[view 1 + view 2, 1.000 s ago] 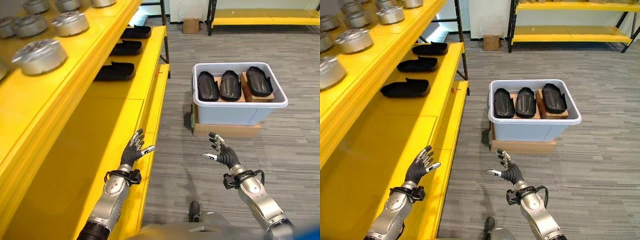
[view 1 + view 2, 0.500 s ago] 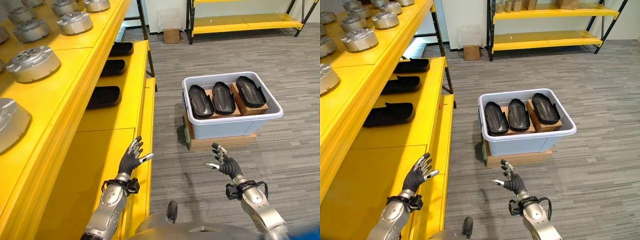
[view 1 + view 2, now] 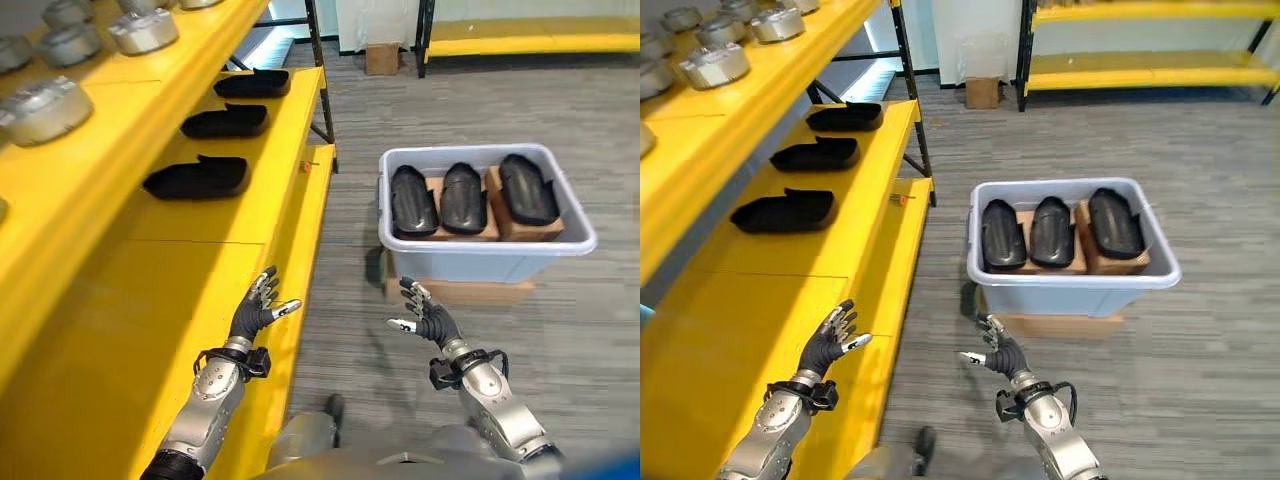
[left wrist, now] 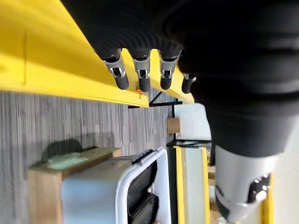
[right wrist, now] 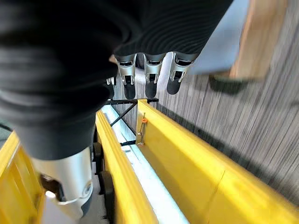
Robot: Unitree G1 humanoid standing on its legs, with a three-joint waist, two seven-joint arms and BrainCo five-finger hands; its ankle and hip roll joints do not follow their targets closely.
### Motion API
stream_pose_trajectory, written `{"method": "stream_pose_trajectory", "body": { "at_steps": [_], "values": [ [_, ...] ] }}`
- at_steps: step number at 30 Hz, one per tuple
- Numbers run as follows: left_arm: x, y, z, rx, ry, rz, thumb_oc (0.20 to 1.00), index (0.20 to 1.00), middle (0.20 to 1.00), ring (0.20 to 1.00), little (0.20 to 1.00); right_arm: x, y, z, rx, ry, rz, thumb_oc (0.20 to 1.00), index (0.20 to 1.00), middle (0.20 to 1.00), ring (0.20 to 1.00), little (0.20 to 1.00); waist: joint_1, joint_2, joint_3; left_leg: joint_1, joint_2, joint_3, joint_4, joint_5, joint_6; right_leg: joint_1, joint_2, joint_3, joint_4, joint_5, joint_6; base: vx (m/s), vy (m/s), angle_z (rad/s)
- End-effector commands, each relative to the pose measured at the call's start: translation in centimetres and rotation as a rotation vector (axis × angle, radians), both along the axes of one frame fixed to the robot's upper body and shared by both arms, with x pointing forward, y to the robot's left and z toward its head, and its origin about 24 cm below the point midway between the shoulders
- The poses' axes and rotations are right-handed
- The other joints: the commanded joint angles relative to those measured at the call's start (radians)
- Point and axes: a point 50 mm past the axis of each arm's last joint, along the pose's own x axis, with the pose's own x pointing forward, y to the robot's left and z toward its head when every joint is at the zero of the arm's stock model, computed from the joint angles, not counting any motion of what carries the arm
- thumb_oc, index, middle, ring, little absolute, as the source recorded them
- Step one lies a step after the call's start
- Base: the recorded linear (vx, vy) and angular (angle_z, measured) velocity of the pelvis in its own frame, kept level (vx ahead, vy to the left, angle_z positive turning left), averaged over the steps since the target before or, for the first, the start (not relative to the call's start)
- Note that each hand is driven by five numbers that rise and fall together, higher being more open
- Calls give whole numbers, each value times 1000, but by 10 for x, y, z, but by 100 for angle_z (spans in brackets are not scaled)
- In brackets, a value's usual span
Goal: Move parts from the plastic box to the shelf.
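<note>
A pale grey plastic box [image 3: 485,258] stands on a low wooden block on the carpet, with three black moulded parts [image 3: 463,196] lying side by side in it. Three more black parts [image 3: 196,177] lie in a row on the yellow shelf [image 3: 240,215] at my left. My left hand [image 3: 253,311] is open and empty, raised over the shelf's front edge. My right hand [image 3: 425,321] is open and empty too, held above the floor just short of the box. The box [image 4: 107,193] also appears past my left hand's fingers [image 4: 140,77].
An upper yellow shelf [image 3: 120,90] carries several round silver metal parts [image 3: 45,105]. A second yellow rack [image 3: 1140,65] and a small cardboard box [image 3: 983,92] stand at the far wall. Grey carpet lies between shelf and plastic box.
The camera has shifted, so the whole scene sits differently in view. Both hands stay open and raised, in much the same pose.
</note>
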Motion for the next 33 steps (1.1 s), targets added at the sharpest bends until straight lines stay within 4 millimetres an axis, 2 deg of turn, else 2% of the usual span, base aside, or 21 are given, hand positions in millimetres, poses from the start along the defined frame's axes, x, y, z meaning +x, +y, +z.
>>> {"method": "stream_pose_trajectory", "body": {
  "at_steps": [1,2,3,4,9,10,11,12,14,15,17,18,19,20,21,22,23,25,27,28,33],
  "values": [
    [12,5,34,6,-168,-8,1000,1000,1000,1000,1000,13,5,41,66,-205,18,1000,1000,1000,1000,1000,-16,3,-9,98,25,-22,60,-81,22,-30,18,56,-79,169,-16,53,-357,-32],
    [13,4,34,-7,-167,-3,1000,1000,1000,1000,1000,12,-2,42,71,-210,-13,1000,1000,1000,1000,1000,-19,6,-8,81,66,-48,63,-24,8,-21,60,38,-74,130,-35,66,-473,-5],
    [14,3,34,-10,-167,-2,1000,1000,1000,1000,1000,12,-5,41,71,-205,-24,1000,1000,1000,1000,1000,-23,8,-6,71,85,-60,66,16,2,-17,84,30,-79,121,-47,67,-584,22],
    [14,1,31,-35,-159,4,1000,1000,1000,1000,1000,12,-9,41,66,-203,-37,1000,1000,1000,1000,1000,-28,10,-6,49,108,-65,71,88,-8,-6,119,17,-110,117,-64,54,-409,50],
    [1,-2,22,-63,-106,-4,1000,1000,1000,1000,1000,5,-22,40,40,-193,-46,1000,1000,1000,1000,1000,-28,14,-9,31,152,-93,84,220,-27,37,189,-3,-170,98,-108,75,-287,4],
    [-2,-1,20,-57,-94,2,1000,1000,1000,1000,1000,2,-23,39,43,-186,-43,1000,1000,1000,1000,1000,-29,11,-8,22,168,-93,100,270,-31,48,210,-9,-176,87,-126,93,-287,19],
    [-4,0,18,-57,-88,6,1000,1000,1000,1000,1000,0,-23,38,41,-179,-43,1000,1000,1000,1000,1000,-30,8,-6,10,176,-92,116,295,-29,57,222,-10,-183,80,-137,60,-205,11],
    [-4,0,18,-57,-88,6,1000,1000,1000,1000,1000,0,-23,37,41,-178,-43,1000,1000,1000,1000,1000,-31,8,-6,9,176,-93,117,295,-29,57,222,-11,-183,80,-137,29,-143,8],
    [-6,2,17,-56,-82,13,1000,1000,1000,1000,1000,-3,-24,34,42,-165,-46,1000,1000,1000,1000,1000,-30,-1,6,-29,183,-79,178,359,-19,83,242,-20,-201,76,-160,15,-196,9],
    [-6,1,17,-57,-80,12,1000,1000,1000,1000,1000,-4,-25,35,38,-166,-48,1000,1000,1000,1000,1000,-30,-10,21,-62,180,-35,215,371,-3,94,243,-37,-205,78,-172,-14,-226,15],
    [-6,2,17,-55,-80,15,1000,1000,1000,1000,1000,-3,-27,34,24,-162,-57,1000,1000,1000,1000,1000,-36,-21,43,-100,176,70,256,331,3,104,234,-60,-205,75,-176,-13,-146,39],
    [-5,2,18,-61,-89,17,1000,1000,1000,1000,1000,-2,-28,33,24,-161,-60,1000,1000,1000,1000,1000,-29,-21,47,-105,136,95,235,274,3,107,231,-63,-209,74,-170,65,-65,52],
    [-4,4,20,-54,-98,22,1000,1000,1000,1000,1000,-1,-29,34,19,-164,-62,1000,1000,1000,1000,1000,-18,-26,44,-127,41,98,170,154,20,106,224,-62,-223,76,-158,120,-6,19],
    [-4,4,20,-47,-103,16,1000,1000,1000,1000,1000,-1,-29,34,16,-166,-64,1000,1000,1000,1000,1000,-17,-26,40,-131,12,111,97,127,29,108,222,-67,-231,72,-150,134,36,16],
    [-4,3,20,-40,-103,7,1000,1000,1000,1000,1000,-1,-30,34,10,-167,-69,1000,1000,1000,1000,1000,-14,-21,39,-145,4,110,37,147,27,111,226,-71,-234,69,-147,138,84,6],
    [-2,1,21,-35,-106,-5,1000,1000,1000,1000,1000,-1,-31,32,6,-163,-81,1000,1000,1000,1000,1000,-8,-13,39,-178,3,107,-39,202,19,122,235,-74,-242,64,-144,144,80,11],
    [0,0,21,-36,-110,-8,1000,1000,1000,1000,1000,0,-31,29,6,-154,-90,1000,1000,1000,1000,1000,-1,-12,40,-192,0,93,-76,229,11,130,240,-70,-243,59,-142,172,86,-8],
    [7,-2,25,-42,-133,7,1000,1000,1000,1000,1000,2,-26,26,7,-143,-93,1000,1000,1000,1000,1000,24,-11,36,-233,-13,57,-116,259,-8,168,245,-53,-252,41,-130,252,118,-22],
    [7,-3,25,-50,-137,8,1000,1000,1000,1000,1000,0,-25,24,9,-133,-89,1000,1000,1000,1000,1000,30,-10,31,-217,-16,45,-101,247,3,187,238,-43,-252,34,-122,273,165,-39],
    [12,-5,31,-56,-163,-5,1000,1000,1000,1000,1000,-1,-22,23,21,-126,-82,1000,1000,1000,1000,1000,31,-15,18,-216,-23,57,-83,241,4,213,212,-44,-246,23,-111,380,262,-69],
    [18,-5,38,-25,-190,-48,1000,1000,1000,1000,1000,-2,-16,22,42,-115,-71,1000,1000,1000,1000,1000,32,-46,-5,-235,-84,105,38,133,56,215,120,-27,-195,52,-68,313,244,-27]
  ]
}}
